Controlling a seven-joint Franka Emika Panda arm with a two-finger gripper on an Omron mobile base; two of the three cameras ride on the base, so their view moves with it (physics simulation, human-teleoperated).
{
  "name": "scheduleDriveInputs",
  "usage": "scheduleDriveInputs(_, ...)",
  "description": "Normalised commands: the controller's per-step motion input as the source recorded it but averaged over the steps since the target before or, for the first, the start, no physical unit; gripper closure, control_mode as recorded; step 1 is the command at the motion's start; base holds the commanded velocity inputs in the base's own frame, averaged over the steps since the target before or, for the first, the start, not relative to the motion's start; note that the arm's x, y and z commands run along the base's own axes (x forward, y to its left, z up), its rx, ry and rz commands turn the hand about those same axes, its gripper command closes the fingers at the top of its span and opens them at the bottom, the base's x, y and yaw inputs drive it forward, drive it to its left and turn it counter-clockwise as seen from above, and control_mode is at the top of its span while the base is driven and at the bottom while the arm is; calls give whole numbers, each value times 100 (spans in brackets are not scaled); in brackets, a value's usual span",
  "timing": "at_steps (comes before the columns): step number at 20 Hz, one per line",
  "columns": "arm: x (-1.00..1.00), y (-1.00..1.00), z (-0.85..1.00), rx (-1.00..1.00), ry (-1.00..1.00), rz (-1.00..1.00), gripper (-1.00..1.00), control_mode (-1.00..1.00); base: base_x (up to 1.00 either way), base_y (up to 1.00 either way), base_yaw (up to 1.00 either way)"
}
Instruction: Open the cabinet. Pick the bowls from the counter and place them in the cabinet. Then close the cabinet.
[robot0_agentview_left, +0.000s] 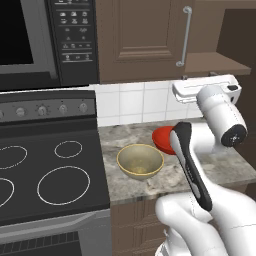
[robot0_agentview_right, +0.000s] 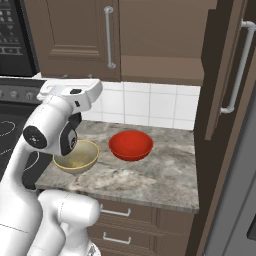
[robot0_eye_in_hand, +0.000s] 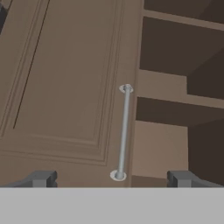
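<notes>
Spread end effector (robot0_eye_in_hand: 111, 178) faces cabinet (robot0_eye_in_hand: 65, 87) handle (robot0_eye_in_hand: 124, 131), bowls (robot0_agentview_right: 131, 145) below.

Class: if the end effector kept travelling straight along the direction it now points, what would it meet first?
Probably the cabinet's closed left door, near its bar handle, which sits between the open end effector fingertips; depth is unclear.

Even, flat rendered light, soft shadows, no glare; pics slightly blurry.

Red bowl (robot0_agentview_right: 131, 145), tan bowl (robot0_agentview_right: 76, 156) — speckled grey counter (robot0_agentview_right: 150, 175), brown cabinet (robot0_agentview_right: 75, 35).
</notes>
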Motion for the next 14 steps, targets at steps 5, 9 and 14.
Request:
scheduleDriveInputs(5,32,5,0,-3,-5,0,-100,-100,0,0,0)
scheduleDriveInputs(9,21,-4,0,-1,-14,0,-100,-100,0,0,0)
scheduleDriveInputs(14,12,-29,0,1,-4,0,-100,-100,0,0,0)
